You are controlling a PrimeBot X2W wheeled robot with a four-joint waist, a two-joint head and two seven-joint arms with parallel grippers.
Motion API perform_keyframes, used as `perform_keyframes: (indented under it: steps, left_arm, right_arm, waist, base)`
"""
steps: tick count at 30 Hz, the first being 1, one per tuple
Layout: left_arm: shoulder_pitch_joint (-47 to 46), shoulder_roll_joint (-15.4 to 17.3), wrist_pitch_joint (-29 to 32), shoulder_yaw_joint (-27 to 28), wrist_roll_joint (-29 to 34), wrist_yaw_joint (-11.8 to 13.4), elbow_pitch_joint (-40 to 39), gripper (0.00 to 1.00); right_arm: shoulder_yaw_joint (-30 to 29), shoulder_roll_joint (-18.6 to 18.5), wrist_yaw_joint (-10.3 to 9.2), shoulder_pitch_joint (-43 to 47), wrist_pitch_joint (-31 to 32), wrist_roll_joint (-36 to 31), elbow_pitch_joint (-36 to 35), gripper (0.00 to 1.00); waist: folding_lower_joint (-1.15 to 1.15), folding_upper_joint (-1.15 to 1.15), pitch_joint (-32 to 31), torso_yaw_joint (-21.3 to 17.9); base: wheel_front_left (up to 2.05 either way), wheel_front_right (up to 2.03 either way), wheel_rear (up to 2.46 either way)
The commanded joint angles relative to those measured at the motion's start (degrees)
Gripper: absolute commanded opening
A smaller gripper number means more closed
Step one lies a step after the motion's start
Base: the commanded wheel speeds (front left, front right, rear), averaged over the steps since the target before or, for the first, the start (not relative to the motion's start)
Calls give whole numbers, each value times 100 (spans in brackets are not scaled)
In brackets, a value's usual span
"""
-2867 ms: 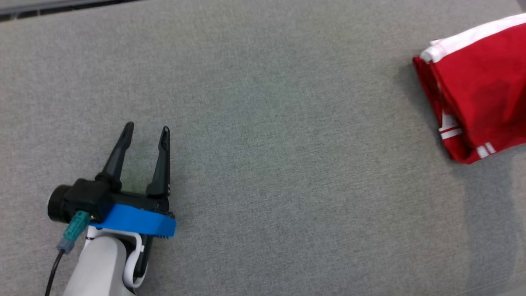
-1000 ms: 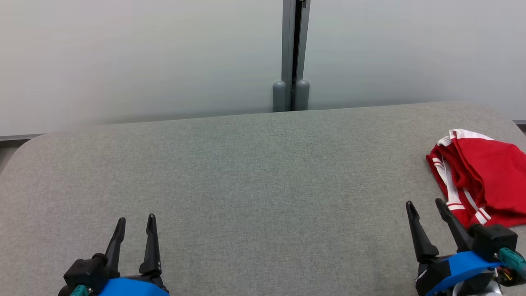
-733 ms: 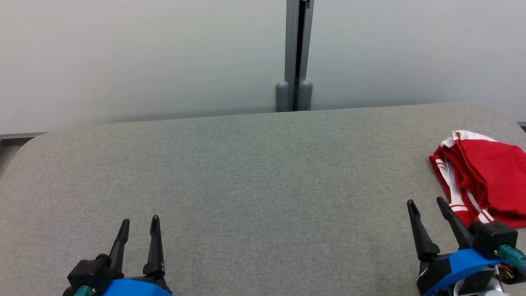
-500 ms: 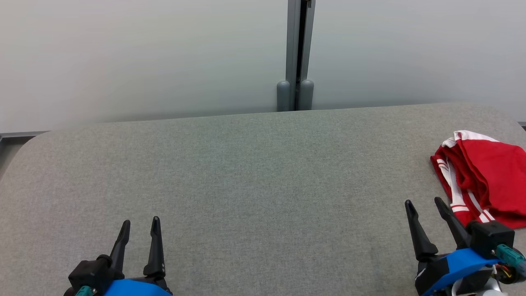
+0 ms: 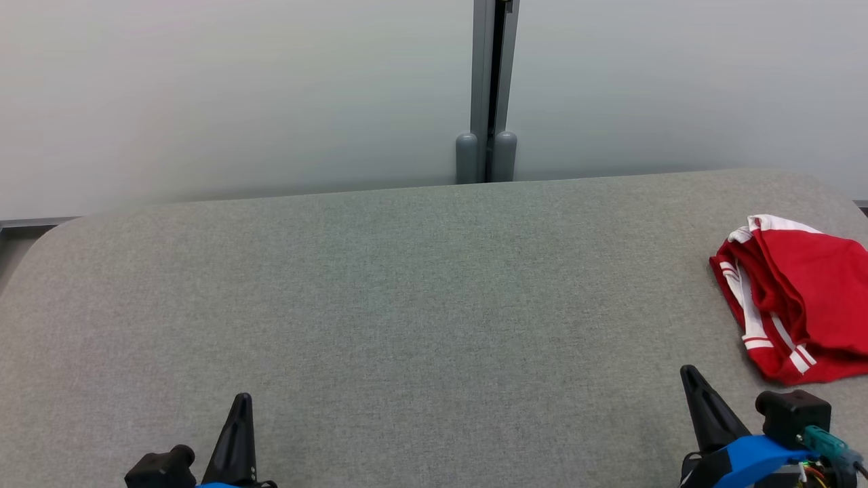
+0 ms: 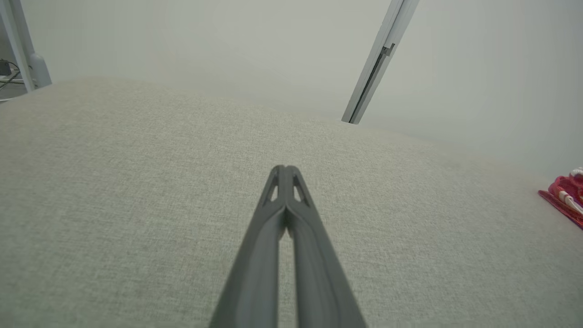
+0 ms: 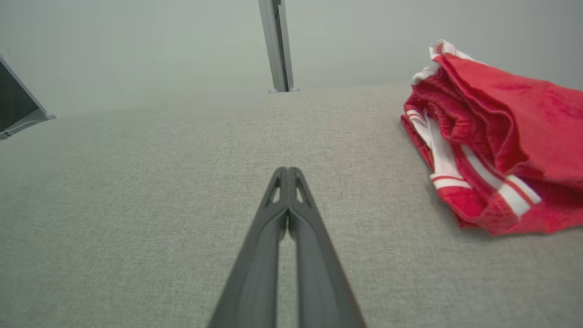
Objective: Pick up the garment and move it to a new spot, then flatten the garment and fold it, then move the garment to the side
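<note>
The garment (image 5: 807, 298) is red with white stripes and lies folded in a bundle at the right edge of the grey table (image 5: 420, 305). It also appears as the garment (image 7: 496, 136) to the right of my right fingers, and as a sliver of the garment (image 6: 567, 200) at the far right of the left wrist view. My right gripper (image 5: 690, 375) sits low at the bottom right, shut and empty, short of the bundle. My left gripper (image 5: 241, 400) rests at the bottom left, shut, with its fingertips (image 6: 284, 171) pressed together over bare cloth.
A pale wall stands behind the table, with a grey vertical post (image 5: 487, 91) at its middle. The table's far corners are rounded, and its right edge runs just past the bundle.
Both grippers have shut and drawn back toward the bottom of the head view. The garment has stayed where it lies.
</note>
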Motion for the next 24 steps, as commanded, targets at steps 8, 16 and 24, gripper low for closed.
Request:
perform_keyframes:
  steps: [8, 16, 24]
  left_arm:
    - [-178, -16, 250, 156, -891, -5, -161, 0]
    - [-265, -35, 456, 262, -1606, -10, -233, 0]
    - [-341, -51, 643, 356, -2254, -15, -299, 0]
  right_arm:
    - [-111, 46, 0, -123, 122, 986, -78, 0]
    - [-175, 90, 0, -179, 218, 1764, -92, 0]
    - [-235, 131, 0, -234, 309, 2472, -97, 0]
  waist:
    - [0, 0, 4, 10]
    - [0, 0, 7, 19]
    - [0, 0, 11, 28]
  base:
    - [0, 0, 0]
    - [0, 0, 0]
    - [0, 0, 0]
